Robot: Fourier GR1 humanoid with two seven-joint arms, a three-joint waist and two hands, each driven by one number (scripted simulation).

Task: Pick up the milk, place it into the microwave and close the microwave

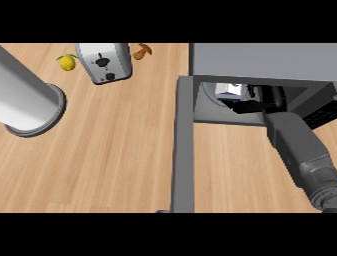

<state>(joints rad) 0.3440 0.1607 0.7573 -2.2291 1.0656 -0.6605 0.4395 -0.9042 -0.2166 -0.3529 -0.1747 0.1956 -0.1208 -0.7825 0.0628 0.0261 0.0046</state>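
The grey microwave point(274, 60) stands at the back right with its door point(183, 150) swung open toward me. Inside its cavity, at the left, part of the white and blue milk carton point(228, 91) shows under the top edge. My right forearm reaches up from the lower right into the cavity. My right hand point(265, 100) is just right of the milk, mostly hidden by the microwave's top. Whether it touches the carton is unclear. My left hand shows nowhere.
A silver toaster point(103, 62) stands at the back, with a yellow lemon point(67, 62) to its left and a brown item point(142, 51) to its right. A large grey-white cylinder point(16, 95) stands on the wooden counter point(112, 155) at the left.
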